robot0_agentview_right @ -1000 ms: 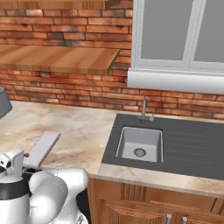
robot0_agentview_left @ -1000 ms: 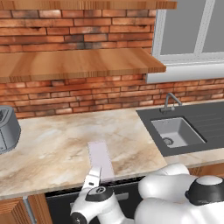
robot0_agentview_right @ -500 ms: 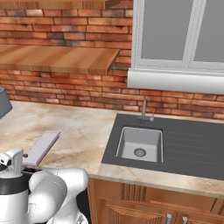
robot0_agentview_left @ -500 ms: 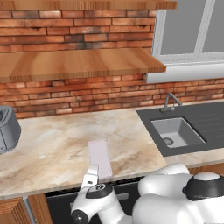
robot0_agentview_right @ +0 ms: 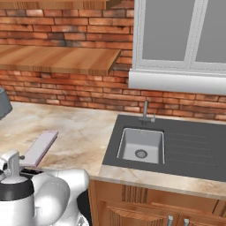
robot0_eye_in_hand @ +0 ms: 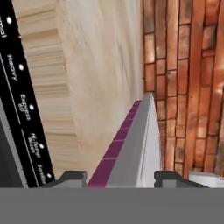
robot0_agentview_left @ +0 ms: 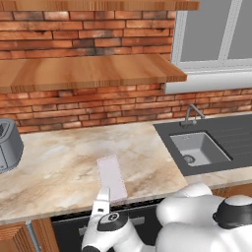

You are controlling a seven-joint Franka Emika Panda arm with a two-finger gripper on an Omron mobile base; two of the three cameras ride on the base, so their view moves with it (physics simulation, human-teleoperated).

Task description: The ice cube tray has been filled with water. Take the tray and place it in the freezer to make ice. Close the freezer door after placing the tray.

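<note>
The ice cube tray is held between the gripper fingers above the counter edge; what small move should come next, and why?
Probably keep lifting it away. In the hand view the ice cube tray runs between both fingertips of the gripper, and its near end sticks out past the front edge of the counter, so a short straight lift should carry it further clear.

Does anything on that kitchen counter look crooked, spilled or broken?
Only one thing: the ice cube tray is held tilted above the counter's front edge, its near end between the gripper's fingertips. No spill or damage is visible; the sink looks tidy.
</note>
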